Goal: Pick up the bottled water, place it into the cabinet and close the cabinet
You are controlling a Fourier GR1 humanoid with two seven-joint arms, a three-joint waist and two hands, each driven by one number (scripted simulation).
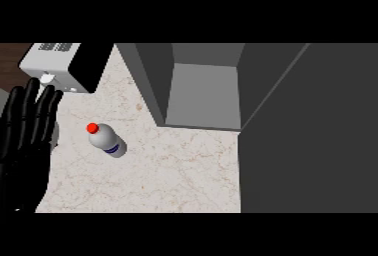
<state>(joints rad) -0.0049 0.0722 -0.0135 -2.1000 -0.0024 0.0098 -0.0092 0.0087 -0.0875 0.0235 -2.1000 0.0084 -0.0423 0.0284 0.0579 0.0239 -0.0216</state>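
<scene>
A white water bottle [105, 139] with a red cap and a blue label band stands on the marble counter [170, 170], left of centre. The grey cabinet [203, 95] stands at the back, its inside open to view, and its wide dark door [310, 135] swings out over the right side of the counter. My left hand [26, 135] rests at the left edge, fingers straight and pointing up, a short way left of the bottle and not touching it. My right hand shows nowhere in the head view.
A white and black microwave-like appliance [66, 65] sits at the back left corner, just above my left hand's fingertips. The open door covers the right part of the counter.
</scene>
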